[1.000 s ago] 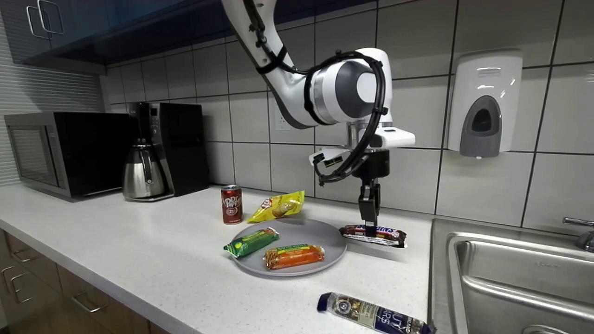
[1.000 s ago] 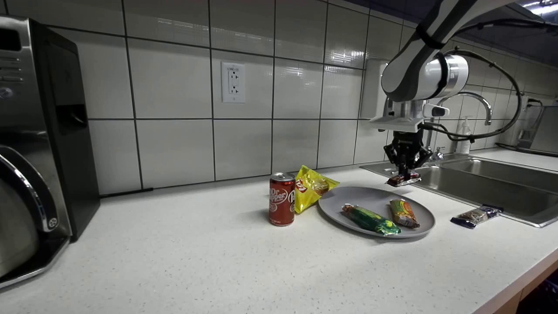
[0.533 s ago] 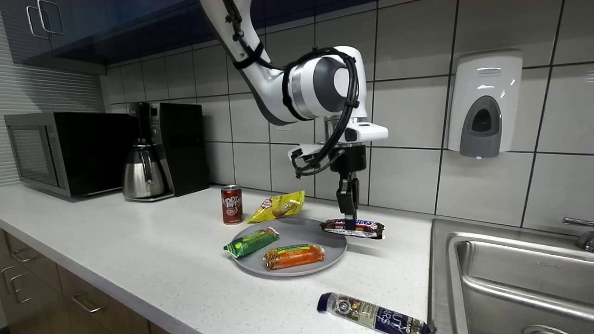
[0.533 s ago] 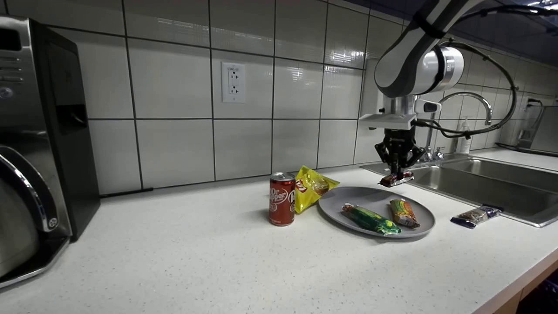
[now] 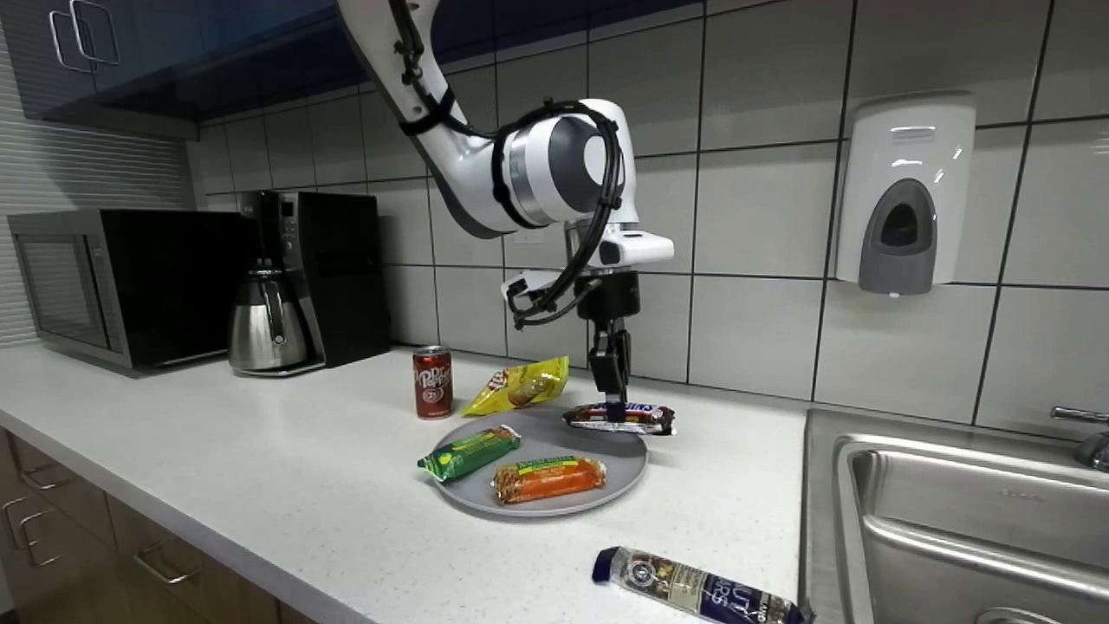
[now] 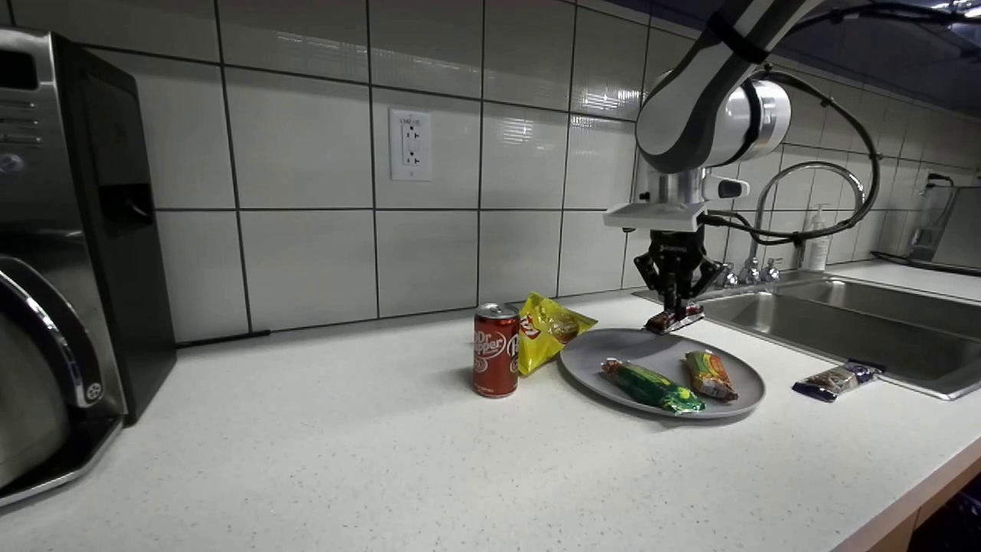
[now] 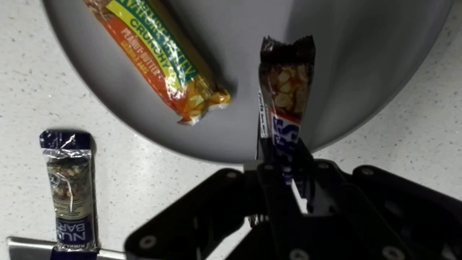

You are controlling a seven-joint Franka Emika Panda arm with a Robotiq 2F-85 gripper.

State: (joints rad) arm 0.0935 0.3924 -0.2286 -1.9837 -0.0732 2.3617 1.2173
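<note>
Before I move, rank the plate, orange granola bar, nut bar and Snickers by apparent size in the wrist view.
1. Plate
2. Orange granola bar
3. Nut bar and Snickers: too alike to rank; the pincer hides part of the Snickers.

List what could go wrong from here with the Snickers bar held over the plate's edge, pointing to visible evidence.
In the wrist view, the Snickers bar crosses the rim of the grey plate; if released here, it might tip onto the counter.
The hand pinches it near the middle, leaving both ends sticking out; a knock could twist it.
The orange granola bar lies nearby on the plate and could get nudged.
</note>
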